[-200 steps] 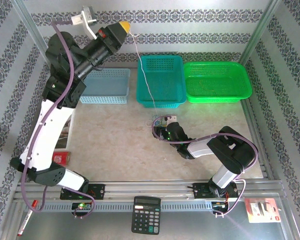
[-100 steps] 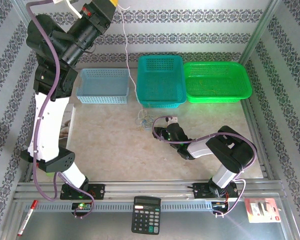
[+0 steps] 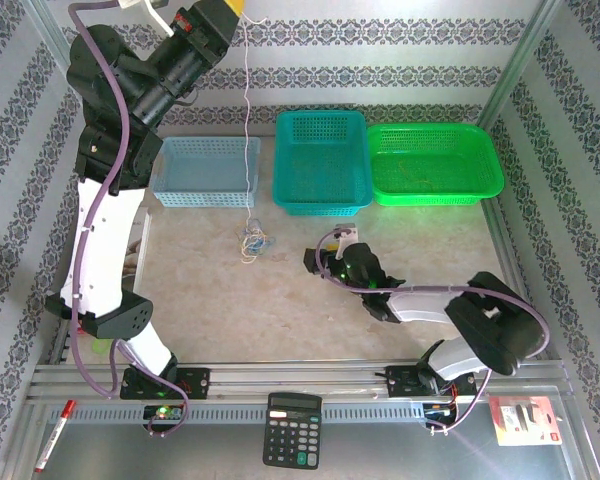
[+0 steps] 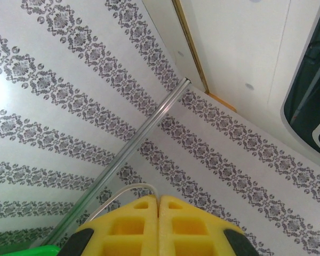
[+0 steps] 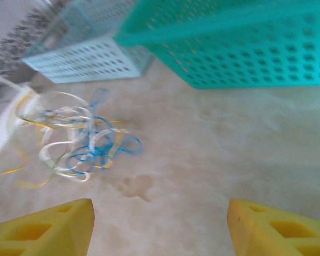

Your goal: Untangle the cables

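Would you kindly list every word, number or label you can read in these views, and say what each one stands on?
No text here can be read.
Calculator: key markings and any brand are too small to read.
Red packet: its print is too small to read.

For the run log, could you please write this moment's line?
left fingers: shut on cables, raised | right fingers: open, low | cables: tangled, dangling
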